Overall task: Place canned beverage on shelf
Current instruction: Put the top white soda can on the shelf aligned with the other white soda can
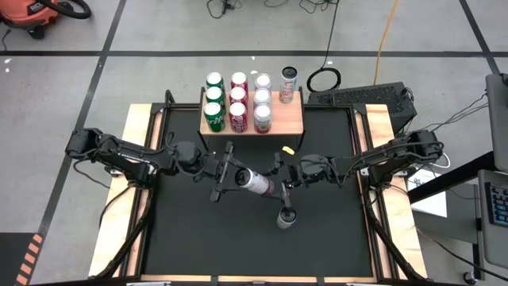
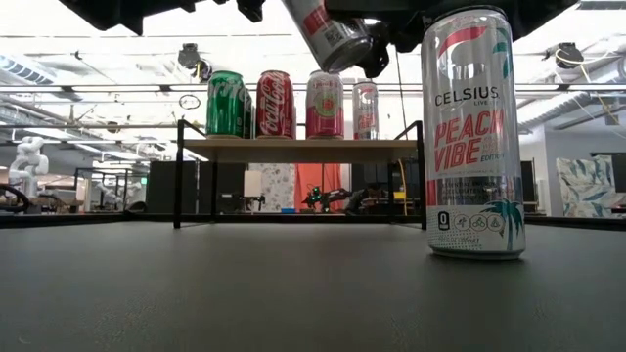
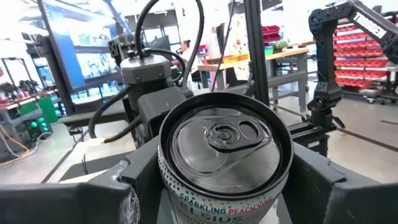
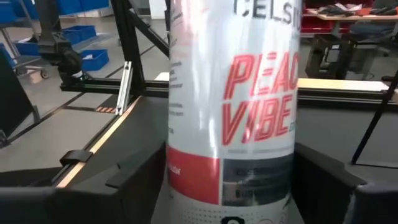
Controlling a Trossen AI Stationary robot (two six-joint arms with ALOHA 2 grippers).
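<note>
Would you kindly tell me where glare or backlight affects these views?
Low view: bright ceiling strips behind leave the arms overhead as dark shapes, yet the standing can reads clearly. Left wrist view: the held can has lamp reflections on its lid. High view: even light, faint glints on the cans on the shelf.

The left claw (image 3: 224, 186) grips a Celsius can (image 3: 225, 162), pull-tab top facing the camera; right arm (image 3: 146, 81) behind.
</note>
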